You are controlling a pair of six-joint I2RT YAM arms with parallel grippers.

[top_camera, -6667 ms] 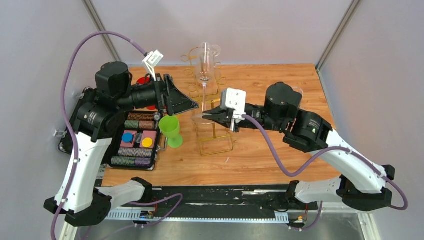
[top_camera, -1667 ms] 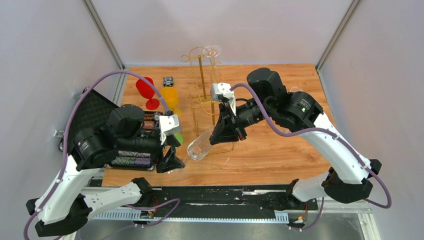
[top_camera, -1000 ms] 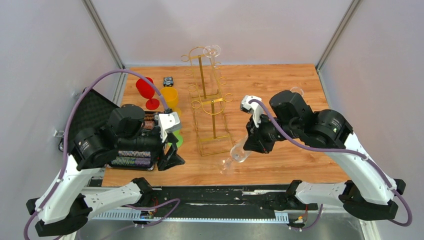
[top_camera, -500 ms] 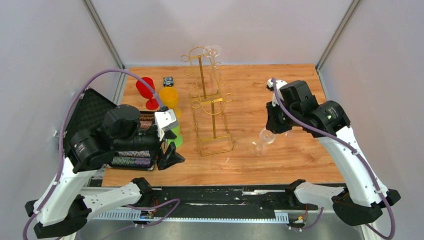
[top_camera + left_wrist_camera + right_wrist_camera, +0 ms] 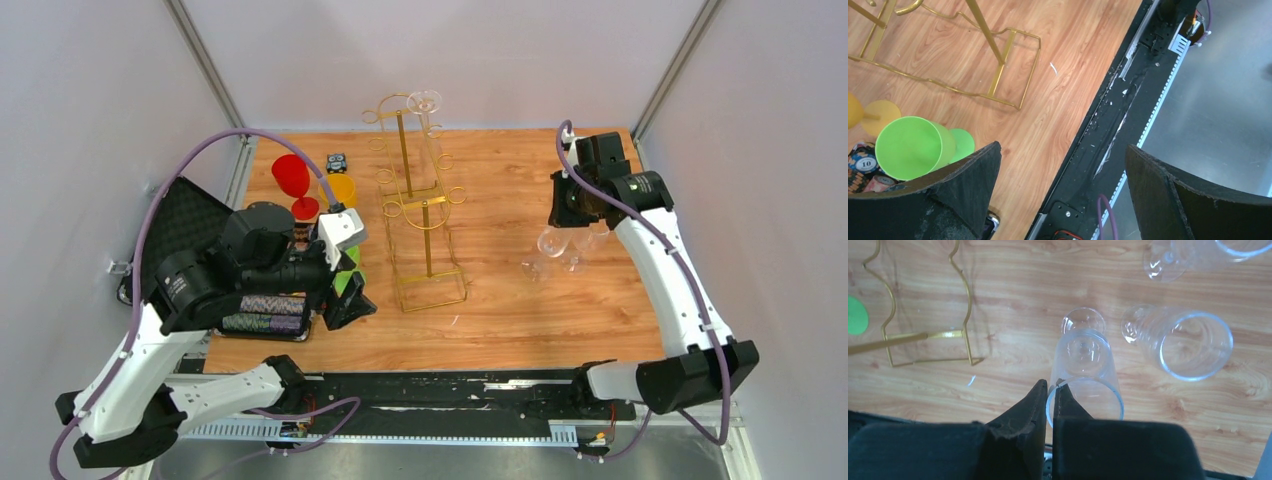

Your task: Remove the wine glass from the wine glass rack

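The right gripper (image 5: 1050,390), pinching the wine glass (image 5: 1083,365) by its rim at frame centre, should lower it straight, clear of the neighbouring glass (image 5: 1193,345), before releasing; the left gripper (image 5: 1060,155) gapes idle.

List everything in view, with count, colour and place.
wine glass rack: one, gold, table centre
wine glass: one, clear, right side, held by its rim
other glasses: at least two, clear, beside it
hanging glass: one, clear, top of rack
red goblet: one, back left
yellow goblet: one, beside the red
green goblet: one, by the case
chip case: one, black, open, left edge
small dark object: one, back left, unidentifiable
table: one, wood
left gripper: open, empty
right gripper: shut on wine glass
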